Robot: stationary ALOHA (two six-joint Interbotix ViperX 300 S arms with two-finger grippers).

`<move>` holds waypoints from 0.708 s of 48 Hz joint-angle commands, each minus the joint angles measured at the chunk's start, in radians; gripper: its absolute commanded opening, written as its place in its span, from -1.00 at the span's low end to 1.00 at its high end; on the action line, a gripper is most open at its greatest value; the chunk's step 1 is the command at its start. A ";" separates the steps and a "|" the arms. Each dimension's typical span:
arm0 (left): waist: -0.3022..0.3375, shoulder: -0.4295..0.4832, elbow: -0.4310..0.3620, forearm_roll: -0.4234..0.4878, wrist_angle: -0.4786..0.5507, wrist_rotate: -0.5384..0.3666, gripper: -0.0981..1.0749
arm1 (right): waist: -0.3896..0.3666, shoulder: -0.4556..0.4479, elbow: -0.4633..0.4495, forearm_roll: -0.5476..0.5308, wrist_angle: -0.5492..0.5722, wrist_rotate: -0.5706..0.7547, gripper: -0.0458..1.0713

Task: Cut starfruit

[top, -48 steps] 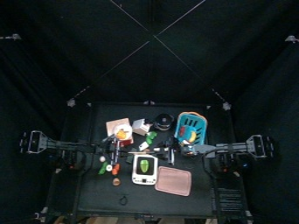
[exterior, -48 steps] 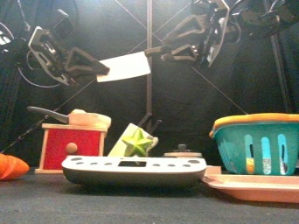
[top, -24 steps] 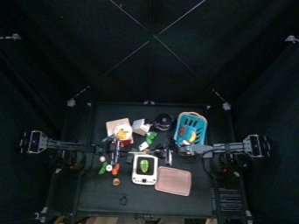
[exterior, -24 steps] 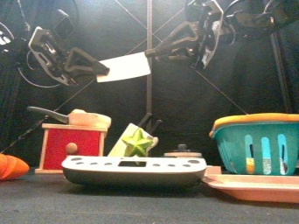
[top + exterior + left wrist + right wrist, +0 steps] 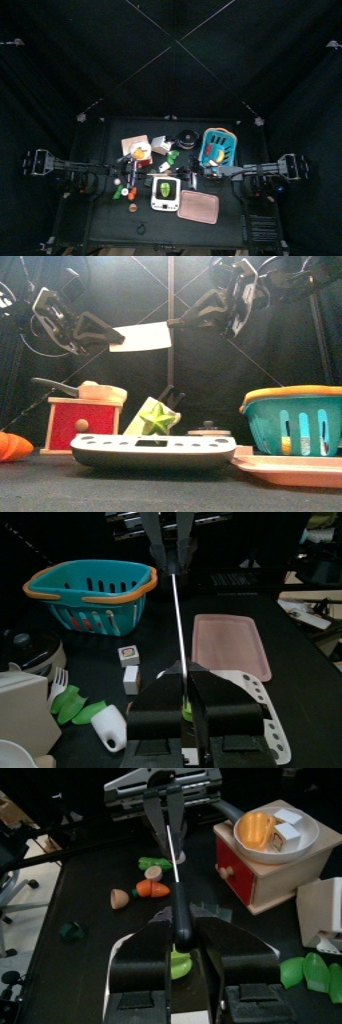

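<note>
**Knife slung between two pincers, above the starfruit**

Left pincer point(image 5: 187, 677) pressed together on the thin blade of the knife point(image 5: 144, 338), held level and high over the worktop point(image 5: 160, 491). Right pincer point(image 5: 178, 928) set around the knife's dark handle, a jaw on either side; cannot tell whether clamped on it or only closing in. Both pincers facing each other along the blade, with nothing else between them.

Straight below both pincers: the starfruit point(image 5: 158, 418), yellow-green, standing on the white toy appliance at the front of the worktop, well clear of the blade (seen past the jaws in both wrist views).

Beside the appliance, under the right pincer's side: a pink tray point(image 5: 230, 642), and beyond it a teal basket point(image 5: 297, 416) with an orange rim.

Under the left pincer's side: a red box point(image 5: 274, 868) carrying a white bowl point(image 5: 281, 830) with an orange item in it, green leafy pieces point(image 5: 74, 704) near the appliance, and a few small vegetable pieces point(image 5: 151, 888) scattered on the worktop.

Open air between blade and fruit; appliance's raised rim alone around the starfruit.
</note>
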 commanded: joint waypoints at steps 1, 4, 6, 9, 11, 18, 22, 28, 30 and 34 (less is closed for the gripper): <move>-0.028 0.014 -0.006 -0.025 -0.031 0.002 -0.23 | 0.002 -0.015 -0.008 0.005 0.012 0.002 -0.06; -0.055 0.031 0.000 -0.052 -0.060 0.003 -0.23 | 0.011 -0.011 -0.002 0.005 0.011 0.002 -0.06; -0.071 0.044 0.000 -0.071 -0.080 0.003 -0.23 | 0.023 -0.006 0.003 0.005 0.012 0.002 -0.06; -0.087 0.069 0.000 -0.098 -0.110 0.006 -0.23 | 0.034 0.003 0.008 0.006 0.020 0.003 -0.06; -0.097 0.089 -0.002 -0.110 -0.124 0.006 -0.23 | 0.040 0.006 0.011 0.006 0.025 0.003 -0.06; -0.115 0.164 -0.011 -0.135 -0.144 0.011 -0.23 | 0.058 0.009 0.018 0.006 0.055 0.003 -0.07; -0.121 0.199 -0.025 -0.138 -0.155 0.020 -0.23 | 0.064 0.021 0.021 0.006 0.098 0.003 -0.07; -0.137 0.230 -0.043 -0.146 -0.155 0.029 -0.23 | 0.075 0.048 0.020 0.015 0.150 0.003 -0.07; -0.146 0.238 -0.046 -0.146 -0.155 0.029 -0.23 | 0.081 0.055 0.018 0.015 0.158 0.002 -0.07; -0.163 0.252 -0.049 -0.146 -0.150 0.029 -0.23 | 0.091 0.071 0.015 0.012 0.160 0.002 -0.07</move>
